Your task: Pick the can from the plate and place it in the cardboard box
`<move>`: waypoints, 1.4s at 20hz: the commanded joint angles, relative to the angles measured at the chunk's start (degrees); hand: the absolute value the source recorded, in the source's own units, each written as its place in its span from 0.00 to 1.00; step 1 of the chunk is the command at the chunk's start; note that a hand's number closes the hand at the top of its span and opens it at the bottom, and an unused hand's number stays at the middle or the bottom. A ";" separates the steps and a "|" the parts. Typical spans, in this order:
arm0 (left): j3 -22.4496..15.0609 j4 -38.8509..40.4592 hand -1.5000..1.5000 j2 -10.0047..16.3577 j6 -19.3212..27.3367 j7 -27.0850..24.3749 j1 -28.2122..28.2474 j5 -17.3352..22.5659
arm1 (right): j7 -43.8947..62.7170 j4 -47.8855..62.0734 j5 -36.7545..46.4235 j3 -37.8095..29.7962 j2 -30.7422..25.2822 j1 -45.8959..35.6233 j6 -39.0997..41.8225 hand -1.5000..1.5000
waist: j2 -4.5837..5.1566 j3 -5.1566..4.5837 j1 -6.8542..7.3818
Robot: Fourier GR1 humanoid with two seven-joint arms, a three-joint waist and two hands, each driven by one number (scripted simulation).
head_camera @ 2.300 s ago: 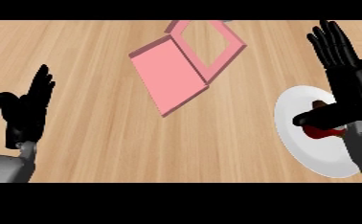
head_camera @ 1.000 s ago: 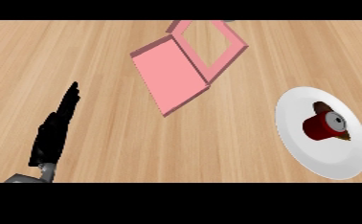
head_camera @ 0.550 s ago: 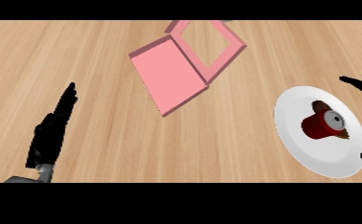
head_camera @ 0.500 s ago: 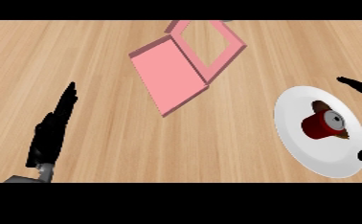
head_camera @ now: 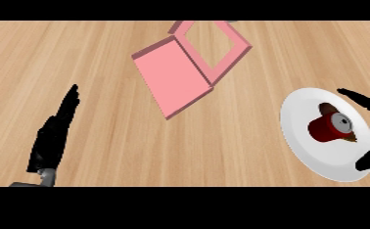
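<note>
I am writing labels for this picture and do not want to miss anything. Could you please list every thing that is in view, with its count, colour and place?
counter: one, light brown wood, fills the view
cardboard box: one, pink, upper centre, open, with its windowed lid lying open toward the upper right; its far end is cut by the view's top
plate: one, white, at the right side
can: one, dark red with a grey end, lying on its side on the plate
left hand: one, black, lower left, seen edge-on, fingers straight, touching nothing
right hand: one, black, only two tips show at the right edge, one above and one below the can, apart from it
</note>
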 commanded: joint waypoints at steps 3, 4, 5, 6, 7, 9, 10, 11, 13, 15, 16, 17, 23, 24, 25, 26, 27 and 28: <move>-0.78 -2.36 0.50 -4.14 0.83 3.27 0.08 -5.19 | -0.60 3.55 6.58 -1.17 4.65 -1.45 0.86 0.00 | 0.04 0.02 0.14; 3.51 -2.56 0.50 -1.93 -3.54 -0.26 3.01 -0.84 | -2.32 2.23 6.46 -3.35 3.71 0.83 1.01 0.00 | 0.00 0.01 0.09; 2.22 -5.54 0.50 -2.81 -0.86 4.43 0.62 -4.08 | -2.35 2.34 7.46 -2.62 4.44 1.16 1.54 0.00 | 0.00 0.02 0.05; 4.32 1.54 0.50 -2.62 -4.16 -0.03 -0.66 -2.62 | -5.62 8.84 9.03 -3.07 5.62 -2.88 1.04 0.00 | 0.10 0.01 0.19; 3.55 -0.73 0.50 -3.92 -3.18 0.76 1.62 -4.30 | -3.87 5.19 9.71 -3.76 6.56 0.13 0.90 0.00 | 0.03 0.01 0.06; 5.22 -0.26 0.50 -4.60 -4.31 0.96 -0.06 -4.13 | -4.59 7.11 10.85 -4.44 8.60 -2.80 1.27 0.00 | 0.05 0.01 0.12; 3.99 -2.40 0.50 -4.79 -4.21 4.45 -0.61 -5.54 | -0.39 1.38 10.64 -4.16 9.32 -0.78 2.21 0.00 | 0.00 0.00 -0.03; 7.37 4.64 0.50 -4.12 -7.07 -2.02 -2.64 -2.98 | -0.04 1.05 9.92 -5.32 8.81 -1.43 3.17 0.00 | 0.03 -0.02 -0.14; 5.46 -2.17 0.50 -5.88 -6.35 0.29 2.62 -5.26 | -1.68 2.93 11.87 -6.76 9.32 -1.66 4.20 0.00 | 0.00 0.00 0.11; 6.71 -2.05 0.50 -6.40 -6.71 2.13 0.90 -6.67 | -2.40 4.46 13.80 -7.29 10.82 -2.50 4.71 0.00 | 0.03 0.01 0.10; 6.99 0.40 0.50 -6.62 -6.81 -0.86 2.07 -6.85 | -0.60 -1.52 12.25 -7.67 11.30 0.44 5.20 0.00 | -0.01 -0.01 -0.07; 8.10 2.24 0.50 -6.13 -8.39 -3.02 1.92 -5.34 | -8.36 6.86 14.54 -8.75 9.85 -0.14 1.32 0.00 | 0.06 0.01 0.06; 8.21 -0.84 0.50 -9.42 -8.31 1.95 -0.27 -9.63 | -7.74 6.80 19.14 -8.90 14.40 0.37 1.77 0.00 | 0.02 0.00 -0.01; 7.76 -0.47 0.50 -9.89 -8.40 3.04 -1.70 -10.33 | -7.98 9.44 19.51 -9.62 14.96 -1.78 0.98 0.00 | 0.04 0.01 0.04; 9.38 -1.91 0.50 -8.91 -9.05 1.39 1.31 -10.19 | -6.44 5.47 20.03 -9.33 15.31 0.63 2.07 0.00 | 0.01 0.00 0.02; 8.71 -3.13 0.50 -9.21 -8.36 0.61 3.94 -9.91 | -3.37 8.11 19.79 -8.46 15.99 -4.48 3.90 0.00 | 0.03 0.00 0.29; 11.14 1.86 0.50 -9.13 -10.22 1.30 -1.76 -9.30 | -5.38 5.32 18.93 -11.05 14.92 -1.38 4.65 0.00 | 0.03 0.00 -0.06; 9.54 -0.99 0.50 -10.58 -9.22 2.70 -0.22 -10.43 | -9.96 8.99 21.92 -9.56 15.56 0.48 1.09 0.00 | 0.04 0.01 0.02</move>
